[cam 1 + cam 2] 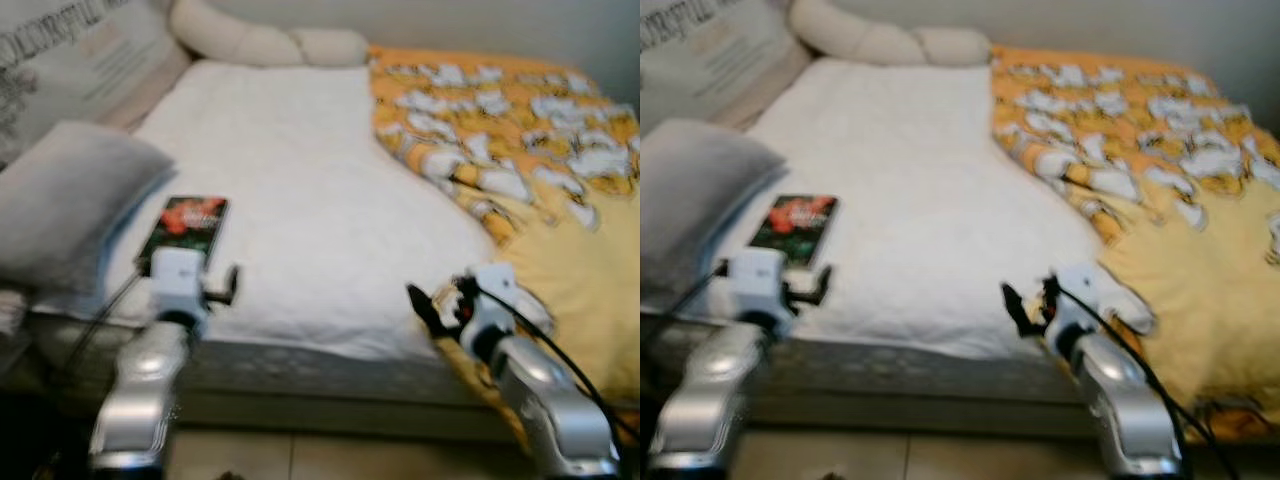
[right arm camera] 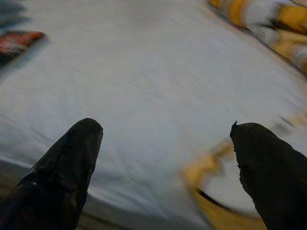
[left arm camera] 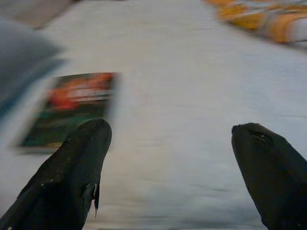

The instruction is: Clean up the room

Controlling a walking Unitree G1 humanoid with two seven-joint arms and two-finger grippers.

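On bed [image 1: 300, 200]: book [image 1: 184, 229], cover unreadable; pillow [image 1: 70, 60] lettering "COLORFUL".

A thin rectangular book with a dark green cover and a red-orange picture [image 1: 184, 228] lies flat on the white quilted bed sheet [image 1: 300, 200], near the bed's front left edge and just beside a soft grey pillow [image 1: 70, 195]. A rumpled orange and yellow blanket printed with white cartoon figures [image 1: 520, 150] is bunched over the right side of the bed, its plain yellow part hanging toward the front edge.
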